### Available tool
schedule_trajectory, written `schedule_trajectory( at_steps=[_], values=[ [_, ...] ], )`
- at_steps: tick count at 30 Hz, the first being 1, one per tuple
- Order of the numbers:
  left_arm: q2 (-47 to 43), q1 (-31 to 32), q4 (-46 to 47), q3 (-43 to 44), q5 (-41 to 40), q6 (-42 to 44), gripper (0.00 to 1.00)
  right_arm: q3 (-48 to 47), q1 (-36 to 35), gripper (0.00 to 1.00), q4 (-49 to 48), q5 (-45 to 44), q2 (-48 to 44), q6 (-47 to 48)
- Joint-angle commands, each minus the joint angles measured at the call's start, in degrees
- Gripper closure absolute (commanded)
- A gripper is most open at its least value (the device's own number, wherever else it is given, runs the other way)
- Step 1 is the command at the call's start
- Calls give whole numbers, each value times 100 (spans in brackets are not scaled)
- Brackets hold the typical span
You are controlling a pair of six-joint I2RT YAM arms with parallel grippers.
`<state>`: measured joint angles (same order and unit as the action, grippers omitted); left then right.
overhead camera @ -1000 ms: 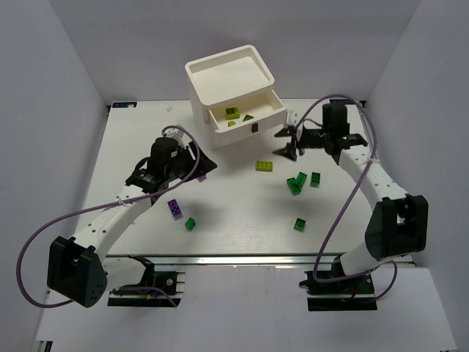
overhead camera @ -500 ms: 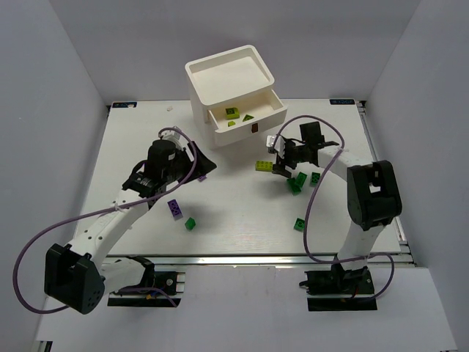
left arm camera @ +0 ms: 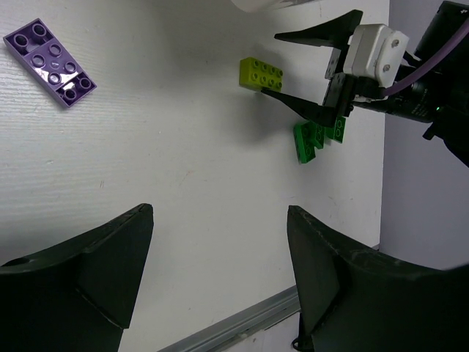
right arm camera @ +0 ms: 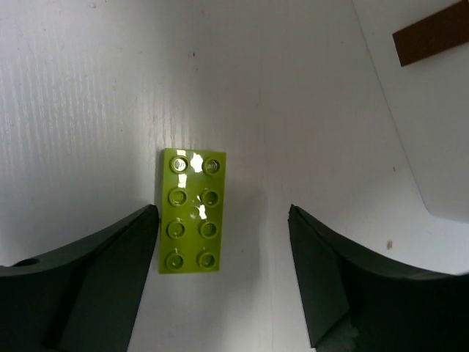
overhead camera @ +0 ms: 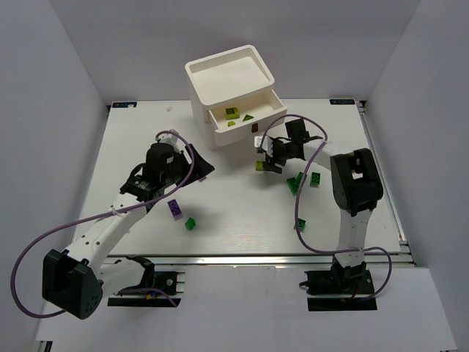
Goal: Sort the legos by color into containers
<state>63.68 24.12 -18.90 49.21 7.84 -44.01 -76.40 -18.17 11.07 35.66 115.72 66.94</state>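
The white drawer unit (overhead camera: pixel 231 92) stands at the back with its top drawer (overhead camera: pixel 245 117) pulled open, holding yellow-green bricks. My right gripper (overhead camera: pixel 267 158) is open, low over a yellow-green brick (overhead camera: pixel 261 166). In the right wrist view that brick (right arm camera: pixel 192 210) lies between the open jaws (right arm camera: pixel 221 213), close to the left finger. My left gripper (overhead camera: pixel 201 168) is open and empty (left arm camera: pixel 220 213) above bare table. A purple plate (left arm camera: pixel 50 61) lies ahead of it. A purple brick (overhead camera: pixel 174 208) and a dark green brick (overhead camera: pixel 190 224) lie near the left arm.
Dark green bricks lie right of centre (overhead camera: pixel 294 183), (overhead camera: pixel 314 178) and nearer the front (overhead camera: pixel 300 224). The drawer's brown handle (right arm camera: pixel 432 33) and white front (right arm camera: pixel 410 147) are just beyond the right gripper. The table's front rail (overhead camera: pixel 234 258) runs along the near edge.
My right arm has come down and now hovers open over the yellow-green brick. My left arm has shifted only slightly.
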Motion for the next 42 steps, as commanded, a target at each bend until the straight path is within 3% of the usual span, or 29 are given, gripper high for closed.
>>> schedule_trajectory(
  at_steps=[1,7,9,10,14,19,22,24,26,27,29,33,36,42],
  values=[
    [-102,14,44,18,-54,-20,17,-366,-28,26,395,37,178,197],
    [-58,14,202,36,51,-3,17,-700,-28,50,1186,134,416,636],
    [4,14,272,97,112,24,18,-640,-20,53,1275,125,372,724],
    [30,14,316,124,130,41,17,-526,-28,60,1292,134,329,742],
    [197,14,448,369,297,182,19,-210,7,76,1433,309,-153,900],
    [469,14,747,826,604,463,24,-42,68,90,2635,1170,-1068,1216],
    [688,66,861,1115,728,603,27,-42,68,94,3068,1680,-1788,1121],
    [847,67,835,1274,781,691,30,-129,86,94,2946,1812,-2272,507],
    [1076,67,765,1459,825,788,34,-295,112,94,2166,1778,-2649,-587],
    [1250,67,765,1564,860,841,36,-427,138,97,1214,1647,-2834,-1264],
    [1296,67,782,1591,860,841,37,-621,147,98,883,1480,-2836,-1848],
    [1498,67,861,1784,904,876,37,-1402,130,97,29,1128,-2171,-2676],
    [1709,67,783,2038,992,955,38,-2219,69,97,-78,882,-1468,-3028],
    [2140,119,562,2488,1036,1087,43,-3494,33,94,62,626,-323,-2854]
  ],
)
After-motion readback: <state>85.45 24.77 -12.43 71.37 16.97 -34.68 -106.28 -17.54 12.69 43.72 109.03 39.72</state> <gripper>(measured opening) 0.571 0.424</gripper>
